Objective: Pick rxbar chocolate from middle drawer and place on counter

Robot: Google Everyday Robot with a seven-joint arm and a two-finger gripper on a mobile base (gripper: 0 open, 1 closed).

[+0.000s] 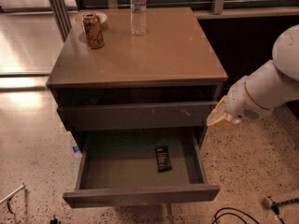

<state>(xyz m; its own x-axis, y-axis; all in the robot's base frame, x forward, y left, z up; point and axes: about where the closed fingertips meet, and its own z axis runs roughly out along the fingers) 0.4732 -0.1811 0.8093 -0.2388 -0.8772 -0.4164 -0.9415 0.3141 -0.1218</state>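
The rxbar chocolate point(163, 158), a small flat black wrapper, lies on the grey-green floor of the open middle drawer point(140, 194), right of its centre. The tan-brown counter point(159, 50) tops the grey cabinet. My gripper point(217, 119) is at the end of the white arm on the right, level with the cabinet's right front corner, just above the drawer's right side and up-right of the bar. Only its pale yellowish end shows.
An orange drink can point(93, 30) and a clear water bottle point(138, 10) stand at the back of the counter, with a small white dish point(103, 17) behind the can. The scratched upper drawer front point(135, 115) is shut. Cables point(233, 216) lie on the speckled floor.
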